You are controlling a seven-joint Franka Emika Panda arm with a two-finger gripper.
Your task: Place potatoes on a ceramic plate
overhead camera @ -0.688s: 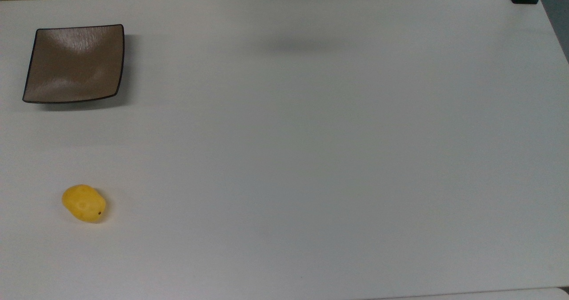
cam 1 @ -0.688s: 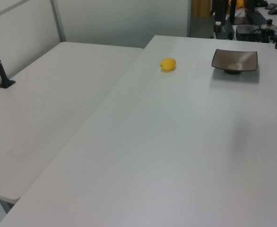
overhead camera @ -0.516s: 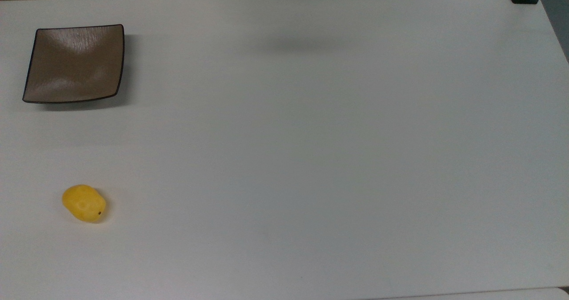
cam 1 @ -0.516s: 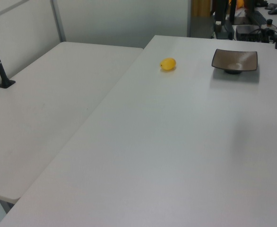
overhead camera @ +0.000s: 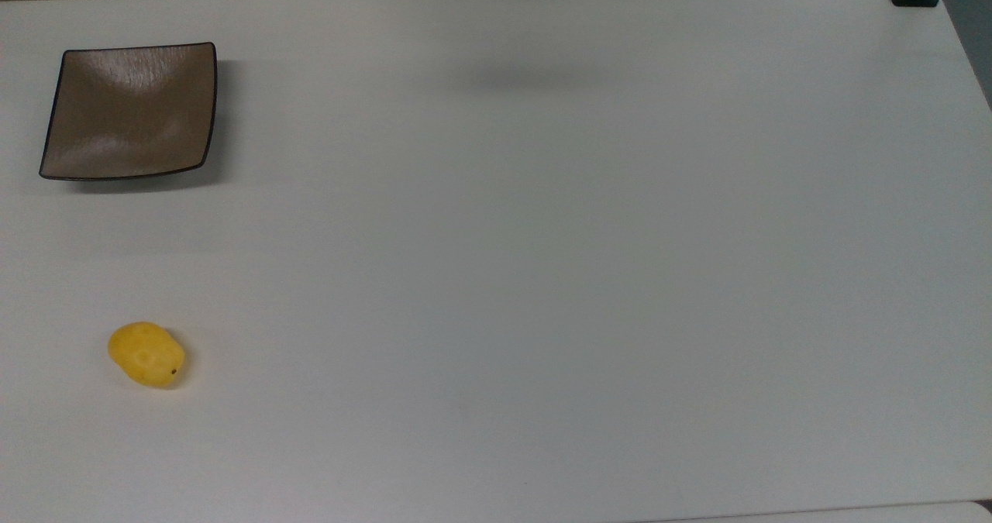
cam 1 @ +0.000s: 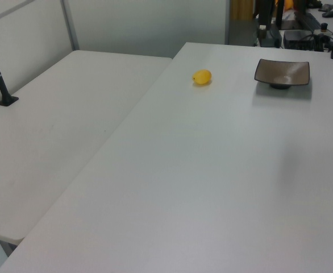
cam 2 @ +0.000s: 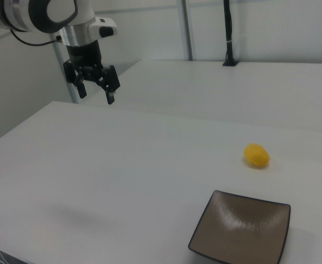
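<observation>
- The tool (cam 2: 95,92) hangs above the counter (cam 2: 122,165) with its two fingers spread, holding nothing.
- The potato (cam 2: 256,155) lies on the counter well apart from the tool, toward the right view's right.
- The ceramic plate (cam 2: 240,228) sits bare near the potato, lower in the right view, also far from the tool.

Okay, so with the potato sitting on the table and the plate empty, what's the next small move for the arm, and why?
Probably carry the gripper across toward the potato and start lowering over it. The gripper hangs open high above the table, far off to the right view's left, while the potato lies untouched beside the empty plate.
</observation>
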